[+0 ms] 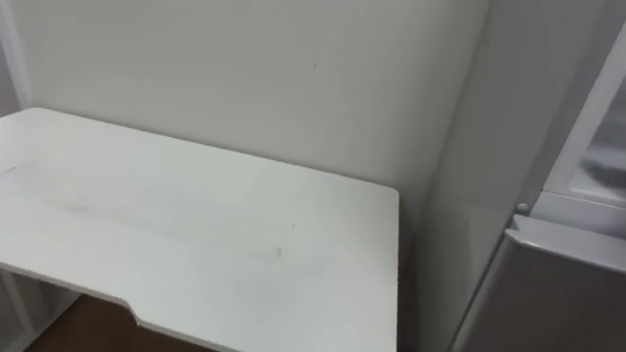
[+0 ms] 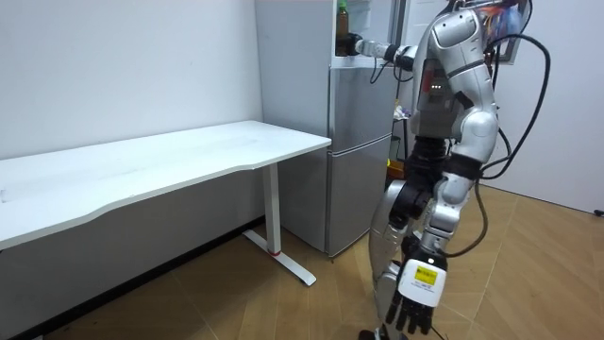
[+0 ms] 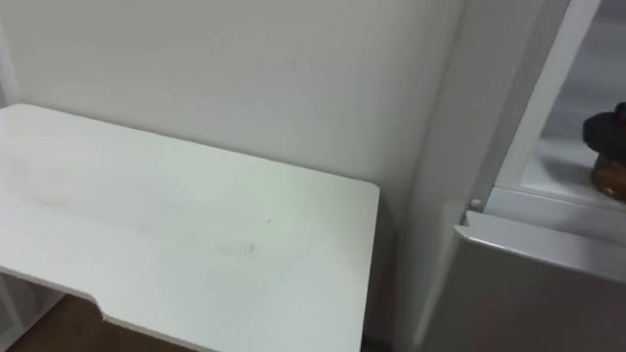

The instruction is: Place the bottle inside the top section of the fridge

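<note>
At the fridge (image 2: 359,142): robot stands, right arm reaching into upper compartment
Bottle (image 2: 343,17): upright in that compartment
Right hand (image 2: 357,44): clasped round Bottle's base
Left hand (image 2: 413,307): hanging low, fingers relaxed
Table (image 2: 189,156): beside fridge

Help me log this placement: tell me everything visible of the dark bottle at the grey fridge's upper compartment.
The dark bottle stands upright at the front edge of the tall grey fridge's open upper compartment. Its material and label are too small to tell. The robot's right hand appears closed round its lower part, arm stretched forward.
</note>
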Tool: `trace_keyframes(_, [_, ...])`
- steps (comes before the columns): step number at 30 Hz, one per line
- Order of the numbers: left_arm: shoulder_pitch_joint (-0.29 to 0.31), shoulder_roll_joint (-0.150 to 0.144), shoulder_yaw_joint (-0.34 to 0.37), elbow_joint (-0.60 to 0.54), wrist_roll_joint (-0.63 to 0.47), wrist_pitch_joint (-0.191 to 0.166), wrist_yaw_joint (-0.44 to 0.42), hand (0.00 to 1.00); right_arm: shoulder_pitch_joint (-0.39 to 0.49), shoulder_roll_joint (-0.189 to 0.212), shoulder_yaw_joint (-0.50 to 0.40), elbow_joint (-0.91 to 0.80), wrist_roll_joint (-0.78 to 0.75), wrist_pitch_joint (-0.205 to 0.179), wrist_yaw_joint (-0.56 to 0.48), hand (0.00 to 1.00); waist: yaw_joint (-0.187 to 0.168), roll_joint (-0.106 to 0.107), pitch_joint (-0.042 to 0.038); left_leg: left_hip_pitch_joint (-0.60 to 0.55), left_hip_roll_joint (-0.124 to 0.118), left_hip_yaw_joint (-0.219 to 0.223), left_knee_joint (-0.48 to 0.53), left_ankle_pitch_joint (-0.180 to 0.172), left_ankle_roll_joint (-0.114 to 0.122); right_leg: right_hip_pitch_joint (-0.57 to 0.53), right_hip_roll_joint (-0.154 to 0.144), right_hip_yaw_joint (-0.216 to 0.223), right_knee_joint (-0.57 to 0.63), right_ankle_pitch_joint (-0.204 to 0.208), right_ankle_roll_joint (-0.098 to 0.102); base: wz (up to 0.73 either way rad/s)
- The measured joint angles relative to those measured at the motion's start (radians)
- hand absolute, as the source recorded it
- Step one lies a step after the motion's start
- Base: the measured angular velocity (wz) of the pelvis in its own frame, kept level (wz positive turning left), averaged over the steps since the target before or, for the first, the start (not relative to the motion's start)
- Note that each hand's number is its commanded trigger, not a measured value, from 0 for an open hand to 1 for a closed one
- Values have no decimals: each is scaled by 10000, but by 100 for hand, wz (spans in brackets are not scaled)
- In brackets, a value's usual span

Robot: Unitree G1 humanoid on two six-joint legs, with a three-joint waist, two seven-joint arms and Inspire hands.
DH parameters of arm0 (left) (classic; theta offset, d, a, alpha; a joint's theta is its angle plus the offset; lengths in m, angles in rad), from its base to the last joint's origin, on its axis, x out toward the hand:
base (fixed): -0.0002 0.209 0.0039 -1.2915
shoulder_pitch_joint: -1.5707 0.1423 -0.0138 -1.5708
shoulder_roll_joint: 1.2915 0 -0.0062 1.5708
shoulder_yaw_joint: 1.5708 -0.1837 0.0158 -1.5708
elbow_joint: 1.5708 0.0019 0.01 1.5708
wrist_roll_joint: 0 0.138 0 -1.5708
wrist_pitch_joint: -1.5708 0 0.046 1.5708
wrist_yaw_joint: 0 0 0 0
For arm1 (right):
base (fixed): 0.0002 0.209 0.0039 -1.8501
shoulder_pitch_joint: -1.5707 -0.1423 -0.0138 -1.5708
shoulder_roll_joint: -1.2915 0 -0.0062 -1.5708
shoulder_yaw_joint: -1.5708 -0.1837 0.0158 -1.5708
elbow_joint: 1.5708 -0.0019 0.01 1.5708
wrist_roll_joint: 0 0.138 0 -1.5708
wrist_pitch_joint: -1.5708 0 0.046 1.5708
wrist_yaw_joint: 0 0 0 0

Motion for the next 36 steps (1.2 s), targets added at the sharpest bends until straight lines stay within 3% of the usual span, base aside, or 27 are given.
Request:
trace_keyframes(2, [12,106,-1,40,-3,3,1,0,-132,-154,189,77,-23,-107,-84,100,303,36,39,-79,0,-51,11,5,-5,-50,5,-48,1,0,-1,9])
trace_keyframes(6, [34,267,0,82,-25,-7,4,0,-498,-176,333,723,25,-395,-339,100,537,87,107,-161,-5,-171,-9,8,-11,-54,5,-174,1,0,-1,9])
trace_keyframes(7, [34,307,0,96,-111,-7,5,0,-644,-176,483,912,28,-511,-409,84,539,111,131,-242,-1,-209,33,7,-13,-60,15,-198,-3,1,-2,9])
trace_keyframes(10, [19,433,-2,65,-423,-6,7,0,-893,-191,654,1326,326,-711,-412,57,536,92,146,-412,6,-288,123,13,-27,-148,29,-277,-8,8,-13,7])
trace_keyframes(11, [16,501,-1,14,-423,-3,7,0,-921,-206,704,1503,416,-857,-377,3,535,67,169,-464,20,-311,192,0,-44,-156,53,-290,-30,18,-30,5])
trace_keyframes(12, [13,539,-1,1,-422,2,8,0,-943,-206,751,1598,447,-927,-374,0,537,91,193,-487,27,-325,216,-5,-51,-155,62,-315,-38,24,-40,7])
trace_keyframes(19, [-16,613,2,-340,-420,195,11,0,-979,-235,479,2331,678,-1136,79,0,533,155,201,-797,73,-592,624,-73,-95,-155,159,-507,-43,59,-97,9])
trace_keyframes(23, [-17,616,-64,-335,-412,281,10,0,-979,-307,491,2517,669,-1206,352,0,744,332,136,-777,123,-588,669,-70,-119,-117,213,-476,-49,88,-145,0])
trace_keyframes(26, [-16,613,-418,-359,-418,408,8,0,-980,-305,509,2533,709,-1333,693,0,793,418,140,-745,194,-547,648,-38,-166,-116,259,-454,-47,108,-178,-4])
trace_keyframes(31, [-20,609,-424,-358,-426,410,8,0,-971,-260,565,2490,721,-1354,1150,0,773,317,101,-554,221,-496,449,31,-247,-118,284,-370,-60,77,-264,-6])
trace_keyframes(33, [-15,609,-423,-360,-427,410,8,0,-888,-248,578,2495,792,-1360,1267,0,768,289,124,-416,222,-458,348,70,-258,-2,298,-323,-143,78,-279,-3])
trace_keyframes(36, [-6,614,-423,-430,-432,410,9,0,-489,-250,664,2441,801,-1397,1515,0,754,118,64,-191,206,-460,305,57,-270,211,345,-293,-406,78,-297,1])
